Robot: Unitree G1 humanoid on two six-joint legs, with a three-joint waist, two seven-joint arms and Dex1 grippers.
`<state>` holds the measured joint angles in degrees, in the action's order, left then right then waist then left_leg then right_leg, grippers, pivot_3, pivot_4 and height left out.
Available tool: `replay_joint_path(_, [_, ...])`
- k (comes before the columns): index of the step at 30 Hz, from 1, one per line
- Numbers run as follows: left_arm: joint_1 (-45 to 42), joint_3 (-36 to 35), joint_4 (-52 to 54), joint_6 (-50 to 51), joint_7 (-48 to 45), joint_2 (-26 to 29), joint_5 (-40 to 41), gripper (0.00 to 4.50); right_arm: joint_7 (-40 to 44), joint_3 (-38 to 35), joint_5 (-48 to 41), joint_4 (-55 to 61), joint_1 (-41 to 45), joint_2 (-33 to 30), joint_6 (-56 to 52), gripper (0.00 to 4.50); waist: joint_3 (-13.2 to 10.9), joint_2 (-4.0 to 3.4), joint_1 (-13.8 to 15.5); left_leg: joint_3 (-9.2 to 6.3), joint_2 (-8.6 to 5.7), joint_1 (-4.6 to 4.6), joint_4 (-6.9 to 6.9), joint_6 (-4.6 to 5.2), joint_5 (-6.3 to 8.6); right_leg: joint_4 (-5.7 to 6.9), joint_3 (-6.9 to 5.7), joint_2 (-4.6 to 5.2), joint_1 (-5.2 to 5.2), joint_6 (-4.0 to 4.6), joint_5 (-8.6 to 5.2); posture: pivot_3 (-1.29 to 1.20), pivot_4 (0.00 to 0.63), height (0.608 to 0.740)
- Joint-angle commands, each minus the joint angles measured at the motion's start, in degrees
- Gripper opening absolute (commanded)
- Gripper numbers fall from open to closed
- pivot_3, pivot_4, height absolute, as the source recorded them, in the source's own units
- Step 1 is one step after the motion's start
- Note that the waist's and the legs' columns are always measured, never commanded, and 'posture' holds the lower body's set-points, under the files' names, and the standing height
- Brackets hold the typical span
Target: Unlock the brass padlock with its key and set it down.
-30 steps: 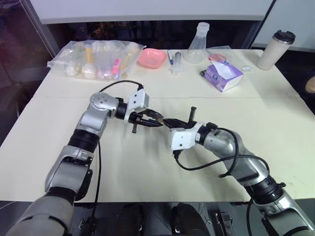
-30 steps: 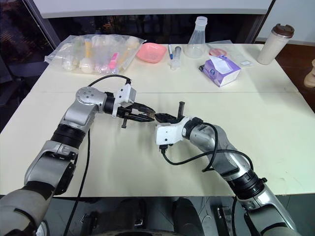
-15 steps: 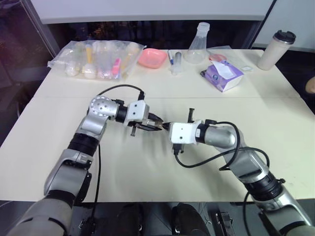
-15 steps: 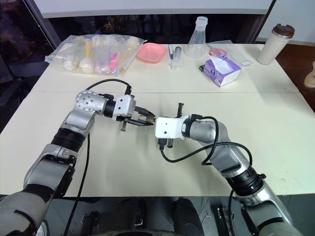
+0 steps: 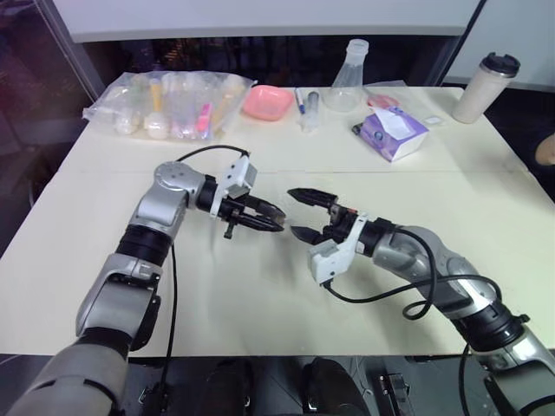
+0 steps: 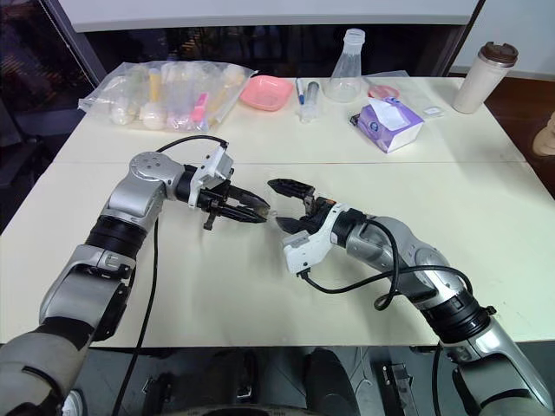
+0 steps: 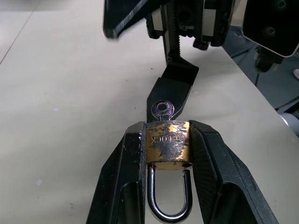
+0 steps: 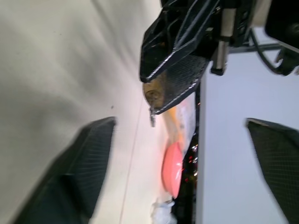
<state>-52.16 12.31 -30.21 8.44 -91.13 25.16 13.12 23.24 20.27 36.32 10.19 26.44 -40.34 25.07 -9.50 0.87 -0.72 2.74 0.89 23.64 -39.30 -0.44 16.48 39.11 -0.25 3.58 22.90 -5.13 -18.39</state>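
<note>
Clutter sat along the far edge of your desk (image 5: 260,295): a clear bag of small items (image 5: 169,104) at far left, a pink dish (image 5: 266,101) beside it, a glass flask (image 5: 349,76) and a purple tissue box (image 5: 393,133) further right, and a lidded tumbler (image 5: 486,87) at the far right corner. None of it stood between your arms; all of it lay well apart from the end effectors.

Your left end effector (image 7: 166,154) was clamped on the brass padlock (image 7: 167,145), one black finger on each side of the body, held up off the desk near its middle. The key (image 7: 162,110) stuck out of the lock's bottom, and the silvery shackle (image 7: 168,198) looked lifted free of the body at one end. In the head views the padlock itself was too small to make out between the fingers.

Your right end effector (image 5: 303,214) stood just to the right of it with its jaws spread wide and nothing between them, its fingertips near the key without touching it. The right wrist view was blurred, so you got little from it beyond the left fingers and a smear of brass.

Bare desk lay open on the near side of both arms and out to the right edge.
</note>
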Motion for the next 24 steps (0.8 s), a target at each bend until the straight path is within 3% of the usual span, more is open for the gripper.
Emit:
replay_joint_path(1, [-2.02, -1.21, 1.44, 0.50, -0.69, -0.06, 1.56, 0.77, -1.36, -1.27, 0.68, -0.20, 1.46, 0.81, 2.13, 4.36, 0.00, 0.00, 0.00, 0.00, 0.00, 0.00, 0.00, 0.00, 0.00, 0.00, 0.00, 0.00, 0.00, 0.00, 0.00, 0.00, 0.150, 0.715])
replay_joint_path(14, [-2.99, -1.11, 1.27, 2.15, -1.18, -0.23, 2.34, 0.77, -2.37, -1.49, 1.80, -1.31, 2.43, 2.47, 5.66, 4.36, 0.00, 0.00, -0.05, 0.01, 0.00, 0.00, 0.00, 0.00, 0.00, 0.01, 0.01, 0.00, 0.00, 0.00, 0.00, 0.00, 0.150, 0.715])
replay_joint_path(15, [-3.02, -1.02, 1.21, 2.14, -1.27, -0.23, 2.38, 0.77, -2.38, -1.44, 1.82, -1.51, 2.65, 2.59, 5.83, 3.80, 0.00, 0.00, -0.06, 0.01, 0.00, 0.00, 0.00, 0.00, 0.00, 0.01, 0.01, -0.01, 0.01, 0.00, 0.00, 0.00, 0.150, 0.715])
replay_joint_path(17, [-3.09, -0.88, 1.01, 2.08, -1.35, -0.23, 2.47, 0.77, -2.43, -1.41, 2.00, -1.94, 3.03, 2.80, 6.17, 3.15, 0.00, 0.00, -0.07, 0.01, 0.00, 0.00, 0.00, -0.01, 0.00, 0.01, 0.01, -0.01, 0.01, 0.00, 0.00, 0.00, 0.150, 0.715])
replay_joint_path(23, [-3.19, -0.31, 0.51, 1.57, -1.37, 0.16, 3.09, 0.77, -2.24, -1.69, 2.15, -2.78, 3.57, 3.18, 7.04, 0.07, 0.00, 0.00, -0.05, 0.01, 0.00, 0.00, 0.00, 0.00, 0.00, 0.01, 0.01, 0.00, 0.00, 0.00, 0.00, 0.00, 0.150, 0.715])
replay_joint_path(24, [-3.24, -0.28, 0.34, 1.48, -1.37, 0.16, 3.12, 0.77, -2.20, -1.75, 2.13, -2.83, 3.60, 3.19, 7.19, 0.07, 0.00, 0.00, -0.06, 0.01, 0.00, 0.00, 0.00, 0.00, 0.00, 0.01, 0.01, 0.00, 0.00, 0.00, 0.00, 0.00, 0.150, 0.715])
